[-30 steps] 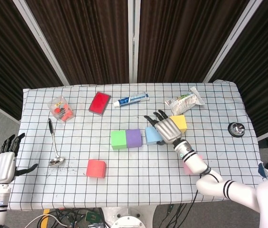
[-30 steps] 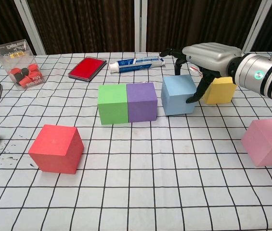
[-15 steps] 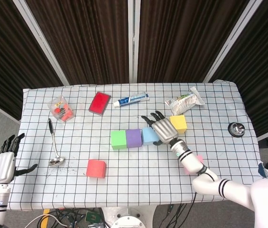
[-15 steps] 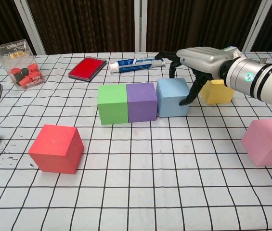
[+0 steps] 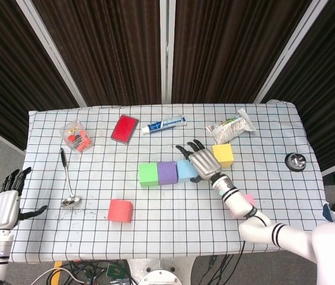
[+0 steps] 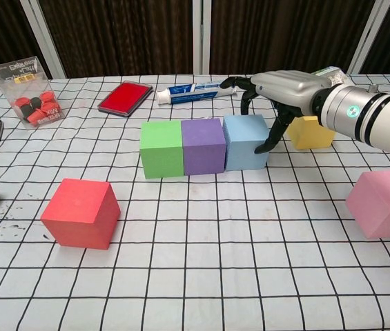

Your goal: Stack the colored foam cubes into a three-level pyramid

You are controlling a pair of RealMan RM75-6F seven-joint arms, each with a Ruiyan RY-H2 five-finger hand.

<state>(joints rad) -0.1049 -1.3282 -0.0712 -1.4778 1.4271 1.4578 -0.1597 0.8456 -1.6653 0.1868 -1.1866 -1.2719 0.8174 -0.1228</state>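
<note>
I see three foam cubes in a row at the middle of the table (image 6: 201, 276): the green cube (image 6: 161, 148), the purple cube (image 6: 203, 145) and the blue cube (image 6: 246, 141). They stand side by side, faces touching, green on the left and blue on the right.

My right hand (image 6: 277, 89) is draped over the top and right side of the blue cube. Its fingers (image 6: 267, 143) curl down along the cube's right face and far edge. I cannot tell whether they clamp the cube or only rest against it.

The yellow cube (image 6: 310, 132) stands just beyond and to the right of the blue cube, partly hidden behind my right hand. The pink cube (image 6: 382, 204) lies nearer the front edge at the right, well apart from the row. The red cube (image 6: 81, 213) sits near the front at the left, also apart from the row.

My left hand (image 5: 5, 202) hangs off the table's left side in the head view, holding nothing, fingers apart.

Along the far side lie a clear box of small parts (image 6: 31, 92), a flat red case (image 6: 125, 96), a toothpaste tube (image 6: 193, 90) and a crumpled packet (image 5: 230, 126). A ladle (image 5: 68, 178) lies at the left. A small metal cup (image 5: 296, 161) stands at the right edge.
</note>
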